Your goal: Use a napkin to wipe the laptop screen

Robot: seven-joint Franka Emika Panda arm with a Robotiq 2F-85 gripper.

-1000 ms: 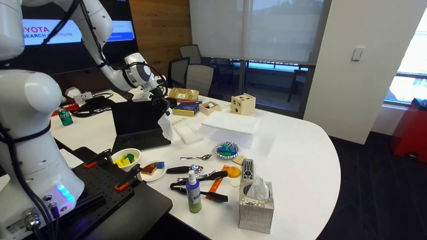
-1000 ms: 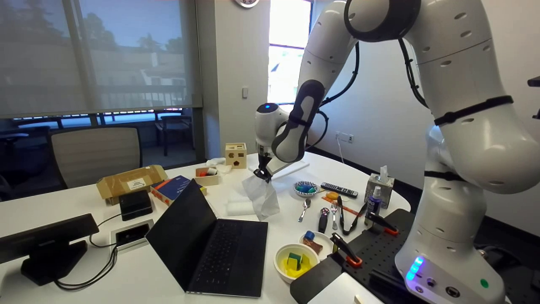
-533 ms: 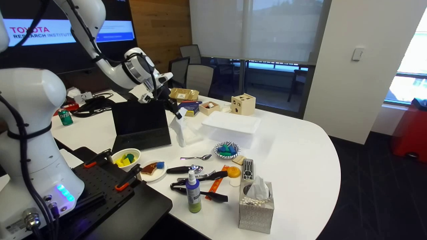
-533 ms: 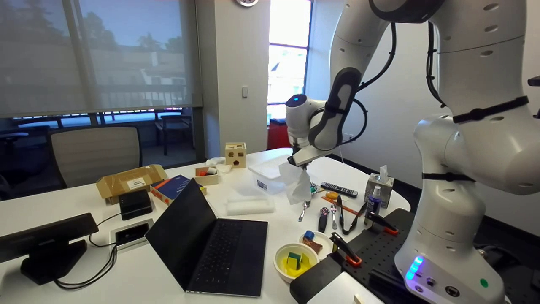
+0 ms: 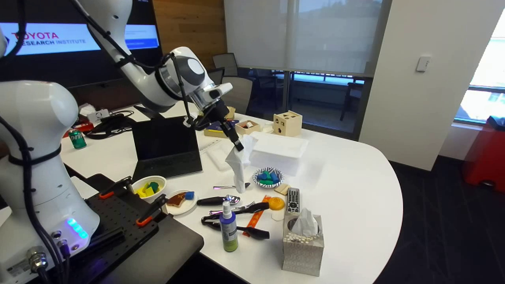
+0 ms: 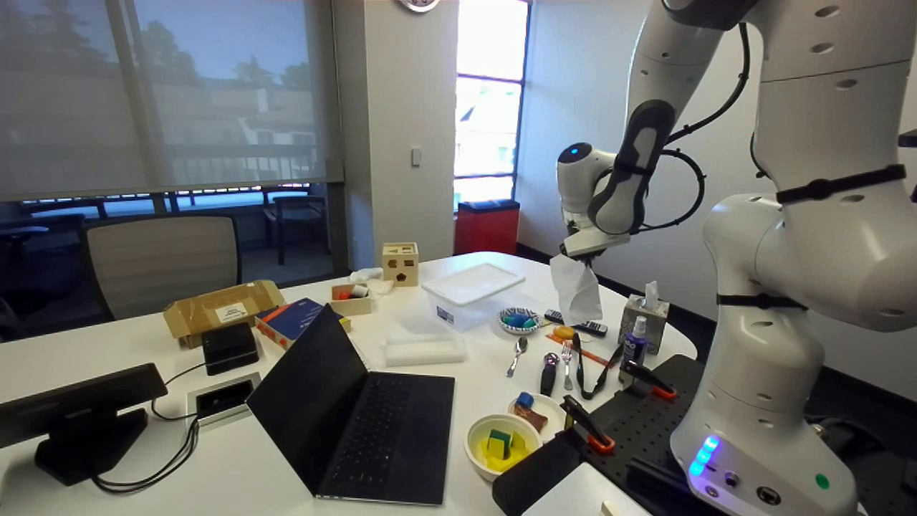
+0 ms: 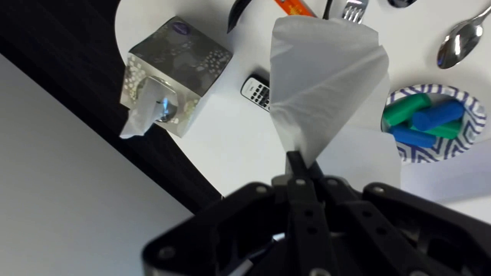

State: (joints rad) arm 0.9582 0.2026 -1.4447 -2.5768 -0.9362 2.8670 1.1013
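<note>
- Napkin (image 7: 326, 73) is pinched in the claw (image 5: 239, 146), most of it hanging just below, long axis pointing down.
- Laptop screen (image 6: 315, 398) leans back, well apart from the claw, on the side opposite the tissue box (image 5: 303, 252).
- Any wiping from here likely needs the claw to carry the napkin away from the tissue box.
</note>
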